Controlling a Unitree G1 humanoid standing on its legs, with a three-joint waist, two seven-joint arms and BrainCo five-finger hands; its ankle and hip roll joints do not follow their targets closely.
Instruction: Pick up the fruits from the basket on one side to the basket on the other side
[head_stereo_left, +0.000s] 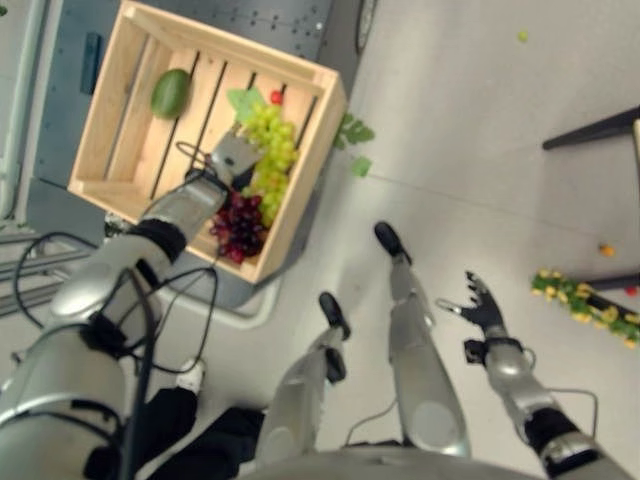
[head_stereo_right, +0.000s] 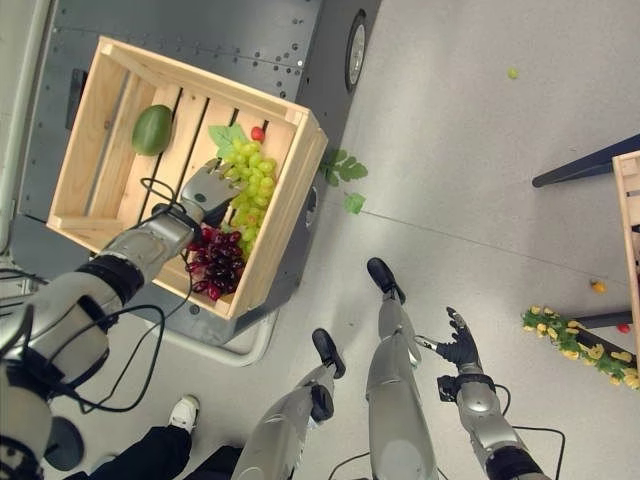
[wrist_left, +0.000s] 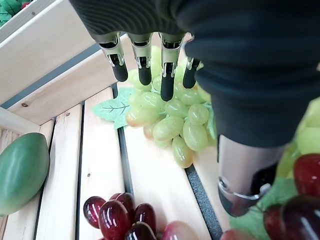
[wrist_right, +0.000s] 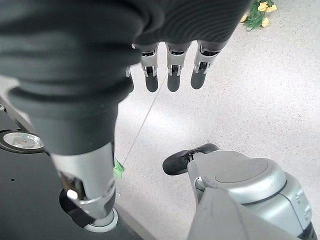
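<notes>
So far nothing is sitting in the far crate (head_stereo_right: 628, 200) at 3 o'clock, while the open left hand (head_stereo_right: 205, 187) is hovering over green grapes (head_stereo_right: 250, 180) in the near crate (head_stereo_right: 285, 210) beside mango (head_stereo_right: 151, 129) and red grapes (head_stereo_right: 215, 262); the right hand (head_stereo_right: 462, 348) is hanging open at 5 o'clock.

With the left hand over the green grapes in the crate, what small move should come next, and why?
Probably lower the left hand a little and close its fingers around the green grapes. In the left wrist view the fingers are straight, above the bunch, holding nothing. The bunch lies in the wooden crate beside the red grapes. The right hand hangs open over the floor.
</notes>
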